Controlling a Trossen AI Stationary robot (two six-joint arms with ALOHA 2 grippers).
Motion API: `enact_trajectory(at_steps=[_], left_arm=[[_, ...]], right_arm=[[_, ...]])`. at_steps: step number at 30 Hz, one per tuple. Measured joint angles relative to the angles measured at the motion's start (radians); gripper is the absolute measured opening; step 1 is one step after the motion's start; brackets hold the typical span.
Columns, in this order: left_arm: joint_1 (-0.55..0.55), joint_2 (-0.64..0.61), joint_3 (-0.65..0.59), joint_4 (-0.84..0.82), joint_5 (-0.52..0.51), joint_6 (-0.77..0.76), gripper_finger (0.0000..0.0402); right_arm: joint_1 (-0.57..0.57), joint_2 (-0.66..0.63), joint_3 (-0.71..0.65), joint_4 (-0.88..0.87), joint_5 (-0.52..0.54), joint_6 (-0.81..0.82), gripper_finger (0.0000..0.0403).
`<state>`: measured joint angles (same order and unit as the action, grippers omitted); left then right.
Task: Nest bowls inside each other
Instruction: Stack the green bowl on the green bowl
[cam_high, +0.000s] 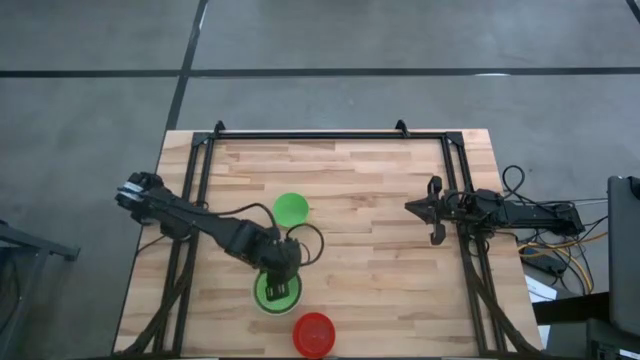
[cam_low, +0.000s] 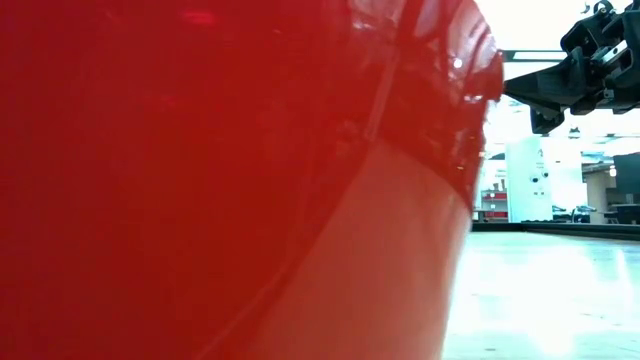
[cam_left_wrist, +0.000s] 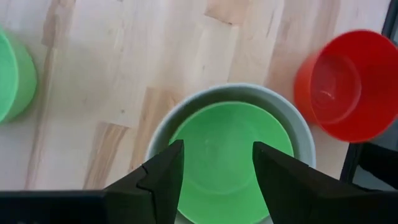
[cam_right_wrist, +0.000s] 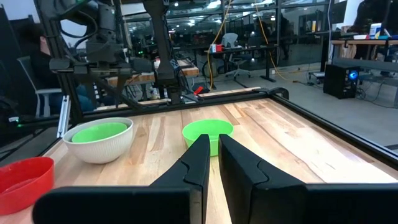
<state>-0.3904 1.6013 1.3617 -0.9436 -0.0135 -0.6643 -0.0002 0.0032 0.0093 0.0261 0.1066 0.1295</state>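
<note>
The left gripper (cam_high: 281, 290) hangs over the white bowl (cam_left_wrist: 298, 127), jaws released, nothing between them. The left wrist view shows a green bowl (cam_left_wrist: 230, 146) nested inside the white one, which the high view partly hides under the arm. A second green bowl (cam_high: 291, 209) stands alone mid-worktop (cam_high: 380, 190). The red bowl (cam_high: 314, 333) sits at the near edge, filling the low view. The right gripper (cam_high: 436, 212) waits at the right side, jaws nearly together and holding nothing.

Left hand (cam_high: 279, 290) open; right hand (cam_high: 434, 212) closed.
</note>
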Motion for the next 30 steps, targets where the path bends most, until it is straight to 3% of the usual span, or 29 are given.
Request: enact_trajectory(at_steps=[30], left_arm=[[0.154, -0.001, 0.0, 0.0, 0.061, -0.081, 0.0197]], right_arm=[[0.0, 0.0, 0.0, 0.0, 0.0, 0.0, 0.0034]])
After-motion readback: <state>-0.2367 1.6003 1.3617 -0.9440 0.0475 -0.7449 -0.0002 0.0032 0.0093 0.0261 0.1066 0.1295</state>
